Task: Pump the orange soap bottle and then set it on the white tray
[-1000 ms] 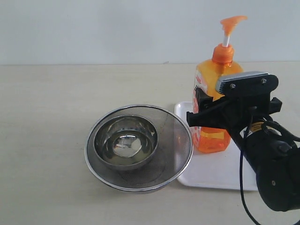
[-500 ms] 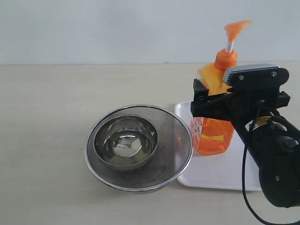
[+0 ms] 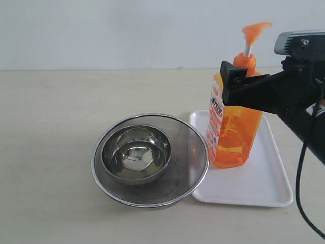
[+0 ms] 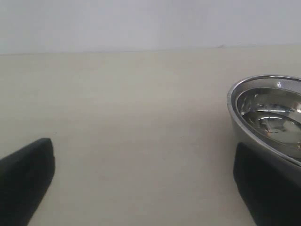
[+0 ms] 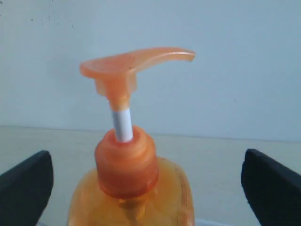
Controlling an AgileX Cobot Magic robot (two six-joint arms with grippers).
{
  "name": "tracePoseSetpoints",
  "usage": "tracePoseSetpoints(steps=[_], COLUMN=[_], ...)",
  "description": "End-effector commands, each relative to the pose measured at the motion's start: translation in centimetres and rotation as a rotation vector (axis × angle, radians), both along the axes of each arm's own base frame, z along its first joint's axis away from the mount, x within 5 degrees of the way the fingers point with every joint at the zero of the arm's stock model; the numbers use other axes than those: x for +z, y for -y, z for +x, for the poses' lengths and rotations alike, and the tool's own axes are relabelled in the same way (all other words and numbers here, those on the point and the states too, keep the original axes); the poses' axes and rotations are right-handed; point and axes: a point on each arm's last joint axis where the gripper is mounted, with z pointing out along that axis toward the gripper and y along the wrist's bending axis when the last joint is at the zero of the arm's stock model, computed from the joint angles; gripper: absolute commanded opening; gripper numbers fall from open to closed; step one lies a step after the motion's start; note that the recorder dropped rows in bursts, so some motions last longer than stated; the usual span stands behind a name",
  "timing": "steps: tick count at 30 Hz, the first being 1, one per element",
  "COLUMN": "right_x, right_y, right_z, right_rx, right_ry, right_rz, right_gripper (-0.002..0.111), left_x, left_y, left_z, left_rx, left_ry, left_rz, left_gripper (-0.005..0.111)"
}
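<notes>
Right gripper (image 3: pixel 238 84) had risen from the bottle's waist to neck height within the last second.

Exterior view: orange soap bottle (image 3: pixel 233 134) stood upright on the white tray (image 3: pixel 264 185), at the tray's left side, just beside the nested steel bowls (image 3: pixel 150 158).

Left wrist view: left gripper (image 4: pixel 146 183) spread wide, empty, low over the table; the bowls' rim (image 4: pixel 235 94) lay near one finger.

Right wrist view: right gripper (image 5: pixel 150 188) released, jaws wide apart either side of the bottle's collar (image 5: pixel 126 162); pump head (image 5: pixel 131 66) stood up on its stem.

Risk: a finger snagging the pump head or shoulder during withdrawal could tip the tall bottle toward the bowls.
</notes>
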Motion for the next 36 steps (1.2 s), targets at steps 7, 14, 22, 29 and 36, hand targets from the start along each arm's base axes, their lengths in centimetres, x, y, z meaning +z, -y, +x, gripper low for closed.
tracePoseSetpoints(steps=[7,14,22,29,36], right_x=[1.6,2.9,3.4,-1.8,-3.1], right_y=[1.0,1.1,3.1,6.2,6.7], right_z=[-2.8,-5.9,-9.4,-12.1,-13.4], right_rx=[0.085,0.273,0.342,0.242,0.263], right_ry=[-0.181,-0.293,-0.257,-0.252,-0.317], right_rz=[0.042,0.066,0.135,0.225,0.325], right_gripper=[0.049,0.003,0.003,0.003,0.003], left_x=[-0.1,-0.1,-0.1,-0.1,-0.1], left_y=[0.0,0.0,0.0,0.0,0.0], left_z=[0.0,0.0,0.0,0.0,0.0], left_rx=[0.001,0.001,0.001,0.001,0.001], left_ry=[0.000,0.000,0.000,0.000,0.000], left_rz=[-0.001,-0.001,-0.001,-0.001,-0.001], left_gripper=[0.096,0.096,0.096,0.096,0.096])
